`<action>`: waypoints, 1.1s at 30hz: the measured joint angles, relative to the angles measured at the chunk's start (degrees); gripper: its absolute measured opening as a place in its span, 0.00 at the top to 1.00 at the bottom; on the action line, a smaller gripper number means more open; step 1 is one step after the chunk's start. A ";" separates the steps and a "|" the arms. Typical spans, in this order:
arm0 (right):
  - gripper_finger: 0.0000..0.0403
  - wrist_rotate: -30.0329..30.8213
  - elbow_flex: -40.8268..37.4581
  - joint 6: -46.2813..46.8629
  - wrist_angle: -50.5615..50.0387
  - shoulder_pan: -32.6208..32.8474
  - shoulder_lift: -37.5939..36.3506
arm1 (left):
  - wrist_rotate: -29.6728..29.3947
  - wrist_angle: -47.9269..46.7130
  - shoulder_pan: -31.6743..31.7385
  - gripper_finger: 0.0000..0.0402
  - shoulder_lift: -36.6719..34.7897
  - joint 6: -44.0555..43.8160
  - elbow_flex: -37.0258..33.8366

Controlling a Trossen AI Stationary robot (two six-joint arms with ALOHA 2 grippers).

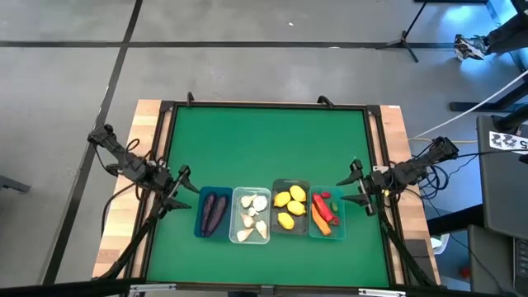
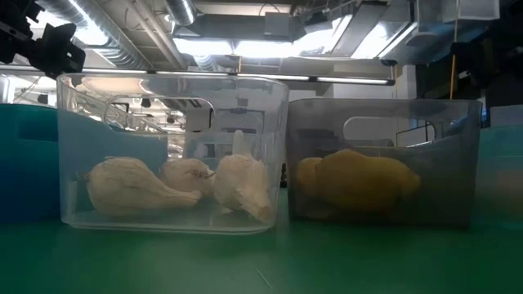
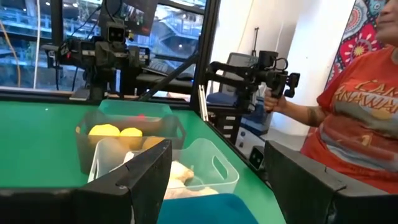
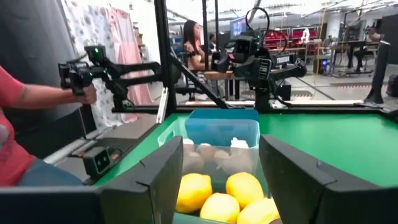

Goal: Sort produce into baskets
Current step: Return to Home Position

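Four bins stand in a row near the table's near edge. The blue bin [image 1: 214, 212] holds dark purple pieces. The clear bin [image 1: 251, 215] holds garlic bulbs [image 2: 176, 186]. The dark grey bin [image 1: 290, 207] holds lemons [image 2: 355, 181]. The teal bin [image 1: 327, 213] holds red and orange pieces. My left gripper [image 1: 183, 191] is open and empty, left of the blue bin. My right gripper [image 1: 355, 190] is open and empty, right of the teal bin. Each wrist view looks along the row between open fingers [image 3: 211, 180] [image 4: 221, 180].
The green mat [image 1: 268, 148] stretches bare toward the far edge, framed by a dark rail and wooden borders. A person in a red shirt [image 3: 357, 112] sits at the near side, holding a control arm's handle [image 3: 277, 81].
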 joint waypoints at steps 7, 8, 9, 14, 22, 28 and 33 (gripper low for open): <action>0.48 0.40 -0.07 -2.77 -0.19 0.00 0.89 | -0.04 -0.27 0.02 0.37 0.04 2.32 0.00; 0.48 0.40 -0.08 -2.85 -0.17 0.00 0.85 | -0.06 -0.27 0.00 0.37 0.07 3.14 0.00; 0.48 0.41 -0.09 -2.81 -0.18 0.00 0.84 | -0.12 -0.27 0.02 0.37 0.06 3.78 0.00; 0.48 0.43 -0.13 -2.76 -0.32 0.00 0.82 | -0.17 -0.27 0.01 0.37 0.04 2.46 0.00; 0.48 0.46 -0.20 -2.73 -0.46 0.00 0.83 | -0.19 -0.26 0.00 0.37 0.04 2.09 0.00; 0.48 0.46 -0.22 -2.71 -0.51 0.00 0.83 | -0.21 -0.25 0.00 0.37 0.04 2.05 0.00; 0.48 0.46 -0.24 -2.71 -0.55 0.00 0.83 | -0.24 -0.27 0.00 0.37 0.05 2.12 0.00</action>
